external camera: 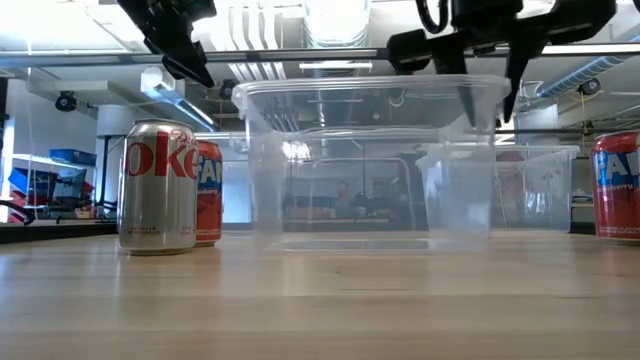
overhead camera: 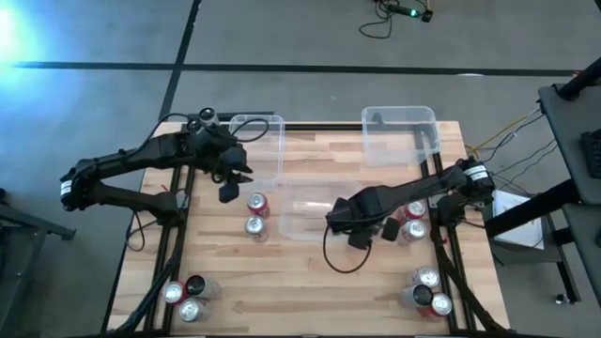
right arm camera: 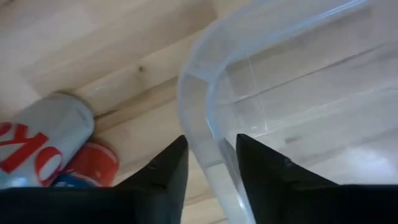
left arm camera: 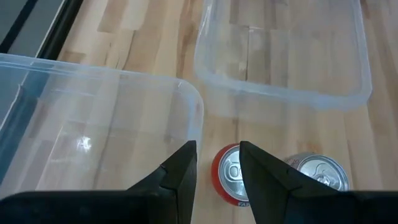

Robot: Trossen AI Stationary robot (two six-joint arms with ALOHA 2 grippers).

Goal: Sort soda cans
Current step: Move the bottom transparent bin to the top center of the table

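Note:
A clear middle bin [overhead camera: 299, 214] stands on the table, with my right gripper [overhead camera: 331, 220] at its right wall and open around the rim. My left gripper [overhead camera: 235, 180] hovers open and empty between the far-left bin [overhead camera: 259, 141] and a pair of upright soda cans, one red [overhead camera: 257, 204] and one silver [overhead camera: 254, 227]. In the left wrist view the red can [left arm camera: 229, 180] shows just beyond the fingertips [left arm camera: 217, 168]. More soda cans stand upright in groups at the right [overhead camera: 413, 221], the near left [overhead camera: 186, 296] and the near right [overhead camera: 428, 291]. My right gripper [right arm camera: 211, 163] has the middle bin's rim [right arm camera: 205, 134] between its two fingers near a rounded corner, one finger inside the bin and one outside. The fingers come slanting down from the table's right. In the low view the bin's bottom [external camera: 360, 243] rests on the table.
A third clear bin [overhead camera: 399, 136] stands at the far right of the table. Cables and the arms' black frames run along both side edges. Bare wood lies between the can groups along the near edge.

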